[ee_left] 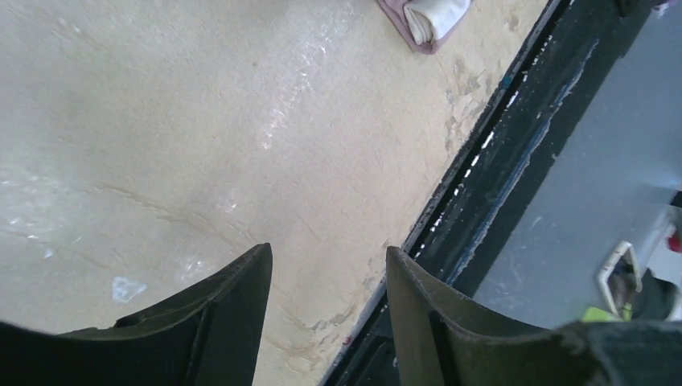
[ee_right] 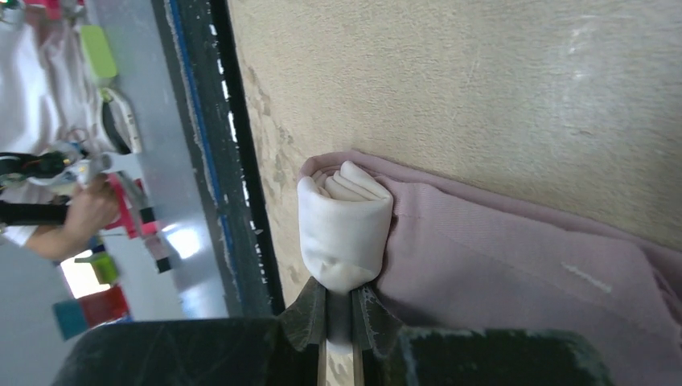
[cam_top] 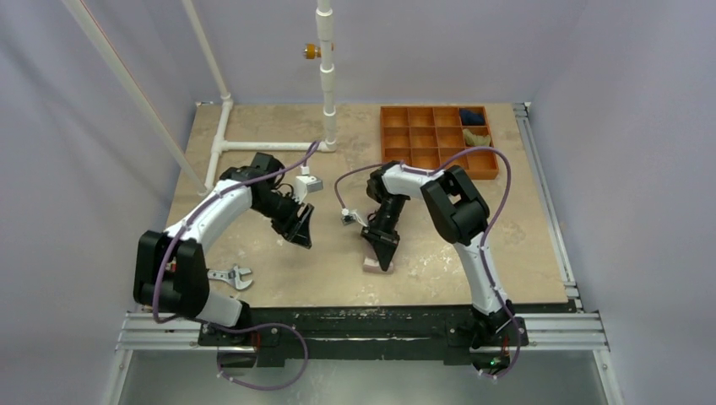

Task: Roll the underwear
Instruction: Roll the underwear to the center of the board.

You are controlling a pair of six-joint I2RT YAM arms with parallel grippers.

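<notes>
The right gripper (ee_right: 338, 304) has its jaws drawn almost together, clamped on the base of the tightly rolled cream-white panel (ee_right: 344, 217) of the underwear (ee_right: 515, 265); the unrolled dusty-pink cloth lies flat beside the roll, on the table (cam_top: 528, 245) near its near edge. The left gripper (ee_left: 328, 269) has its jaws apart, holds nothing and touches nothing; it hangs above bare tabletop, apart from the garment. An adjustable wrench (cam_top: 232, 276) lies near the left arm's base; an orange compartment tray (cam_top: 422, 108) sits at the far right.
</notes>
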